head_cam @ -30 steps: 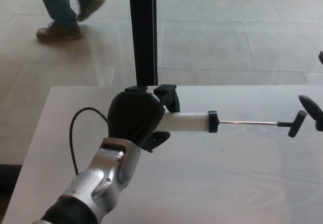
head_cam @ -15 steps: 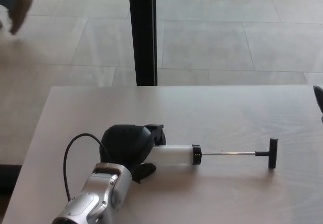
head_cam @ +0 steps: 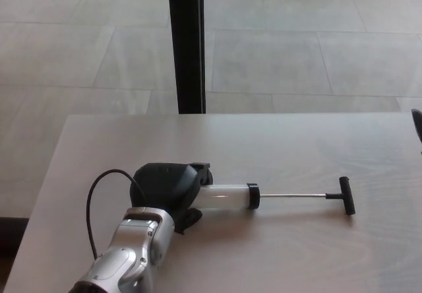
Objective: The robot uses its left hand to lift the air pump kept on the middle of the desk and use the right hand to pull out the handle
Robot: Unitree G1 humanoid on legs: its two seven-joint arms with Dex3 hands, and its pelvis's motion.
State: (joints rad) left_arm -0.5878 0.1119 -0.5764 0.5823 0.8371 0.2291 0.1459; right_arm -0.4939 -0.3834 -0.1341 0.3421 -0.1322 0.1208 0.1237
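With the handle [head_cam: 346, 195] already drawn out on its thin rod toward three o'clock, the pulling step looks done, and only setting down and letting go seems left. The air pump [head_cam: 227, 196] lies across the middle of the desk [head_cam: 316, 154], its clear barrel pointing to three o'clock from the left hand [head_cam: 165, 186], whose fingers wrap the pump's base end. Compared with a second ago, the pump has come down from the air to the desk, and the right hand has withdrawn: only a dark sliver shows at the three o'clock edge, its fingers unreadable.
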